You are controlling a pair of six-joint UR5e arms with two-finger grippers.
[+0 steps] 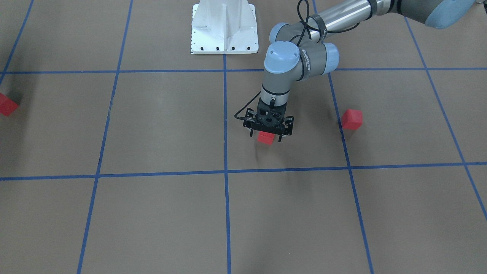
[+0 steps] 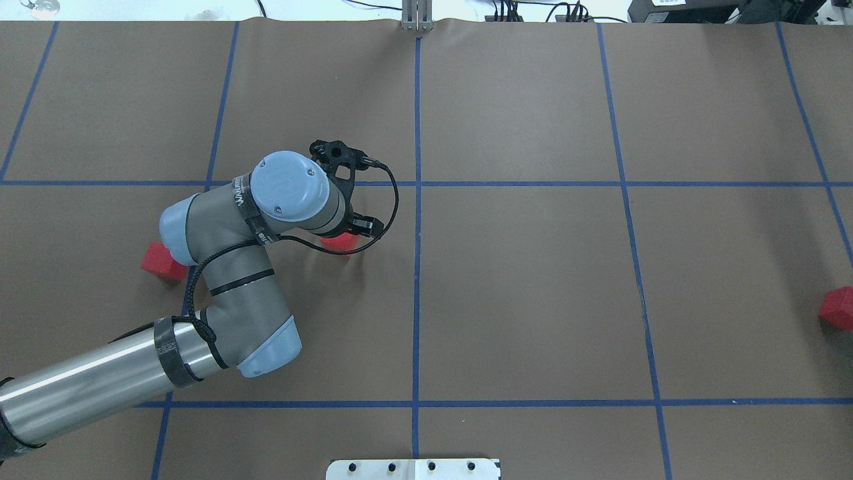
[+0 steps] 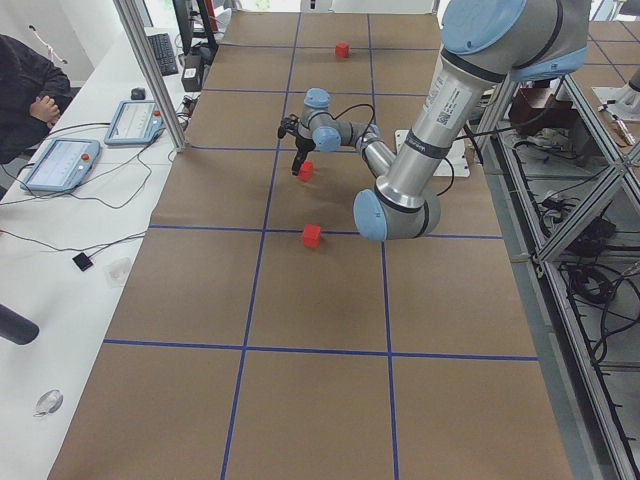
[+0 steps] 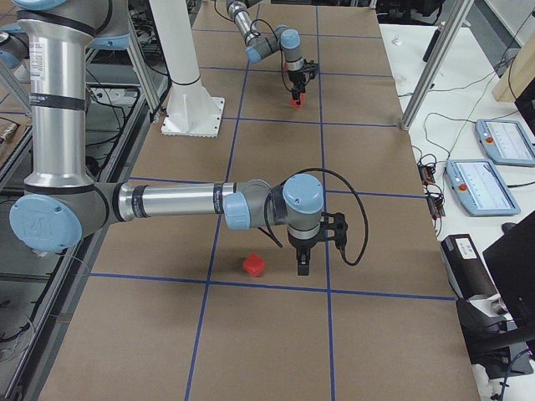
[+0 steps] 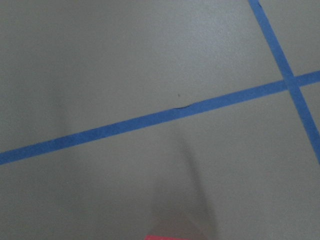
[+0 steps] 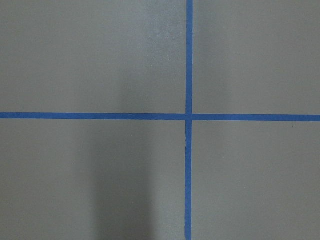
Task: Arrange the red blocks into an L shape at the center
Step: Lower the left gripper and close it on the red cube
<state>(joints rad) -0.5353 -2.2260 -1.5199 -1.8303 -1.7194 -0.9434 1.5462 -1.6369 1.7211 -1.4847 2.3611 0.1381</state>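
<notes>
My left gripper (image 1: 266, 136) points down over one red block (image 1: 265, 139), a little to the robot's left of the center crossing (image 1: 225, 171). Its thin fingertips (image 1: 280, 139) straddle the block, and brown floor shows on both sides, so it looks open. In the overhead view the block (image 2: 336, 243) peeks out from under the wrist. A second red block (image 1: 351, 119) lies farther to the robot's left. The third (image 2: 838, 308) lies far right, next to my right gripper (image 4: 301, 267). That gripper is open.
The white robot base plate (image 1: 224, 34) stands at the robot's edge of the brown floor. Operator tablets (image 4: 489, 180) and cables lie beyond the far edge. A seated person (image 3: 25, 95) shows in the exterior left view. Both wrist views show floor and blue tape, and the left one also a sliver of red block at its bottom edge.
</notes>
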